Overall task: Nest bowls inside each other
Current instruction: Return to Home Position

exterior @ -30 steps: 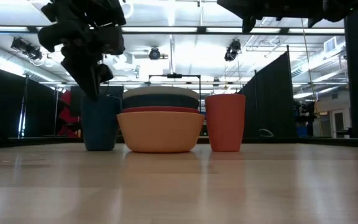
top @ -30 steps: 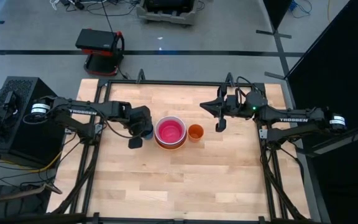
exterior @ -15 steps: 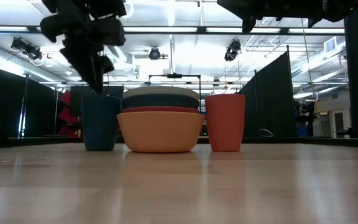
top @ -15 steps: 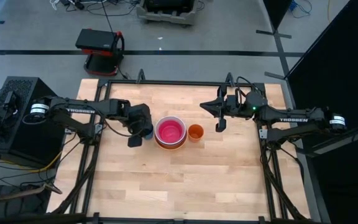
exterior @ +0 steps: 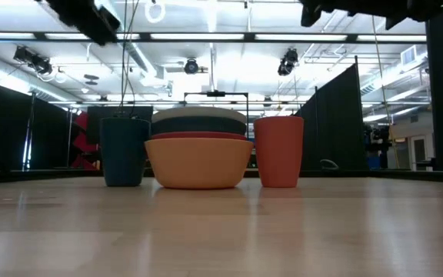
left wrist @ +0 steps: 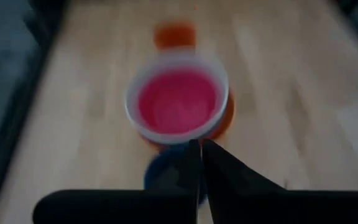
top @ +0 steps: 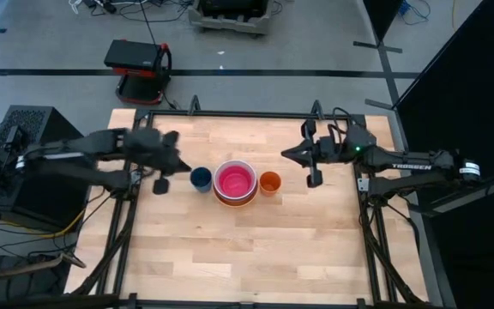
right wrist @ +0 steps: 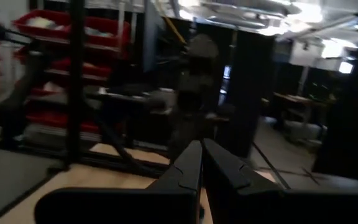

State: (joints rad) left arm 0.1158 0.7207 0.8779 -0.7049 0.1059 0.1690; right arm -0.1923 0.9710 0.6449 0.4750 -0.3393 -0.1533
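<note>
We judge nesting done: the bowls [top: 235,182] sit stacked, pink on top (between blue cup [top: 201,178] and orange cup [top: 269,181]). Left gripper [top: 159,183] and right gripper [top: 314,178] hang clear, fingers pressed together, empty; only parking remains.

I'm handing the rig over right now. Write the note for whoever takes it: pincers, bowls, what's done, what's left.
Left pincer: shut, empty, raised beside the blue cup, clear of it.
Right pincer: shut, empty, raised beyond the orange cup, clear of it.
Bowls: one nested stack, pink on top, between the two cups.
Done: nesting looks complete.
Left: probably only parking both arms.
</note>
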